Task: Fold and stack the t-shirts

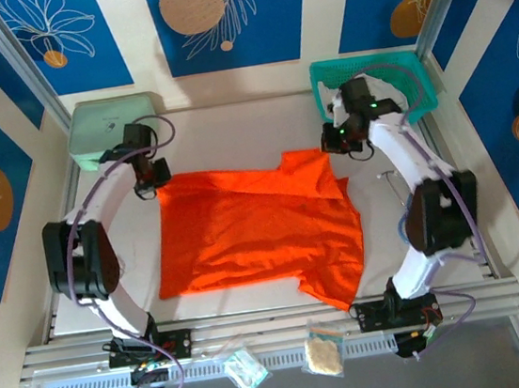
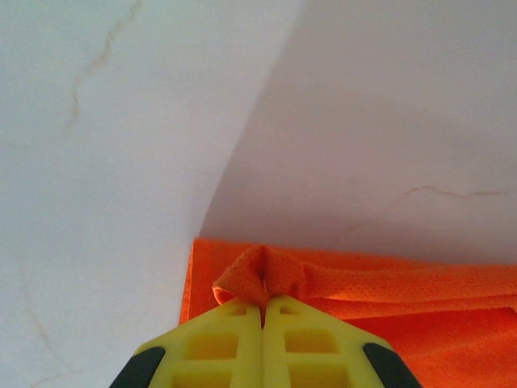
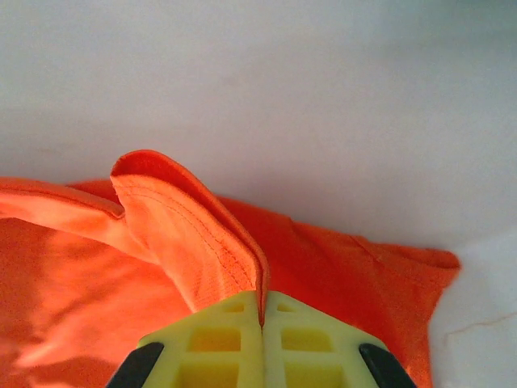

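We see the left gripper (image 2: 263, 301) and right gripper (image 3: 262, 295) each clamped on the far edge of the tee (image 1: 254, 228). The rest of it spreads nearward from both

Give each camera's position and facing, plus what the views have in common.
Top external: above and behind the arms, looking down at the table and orange t-shirt; both arms show.
Left wrist: on the left arm, looking along the left gripper, shut on the shirt's edge, toward bare table.
Right wrist: on the right arm, looking along the right gripper, shut on a hem fold.
Shared: all three see the t-shirt and table.
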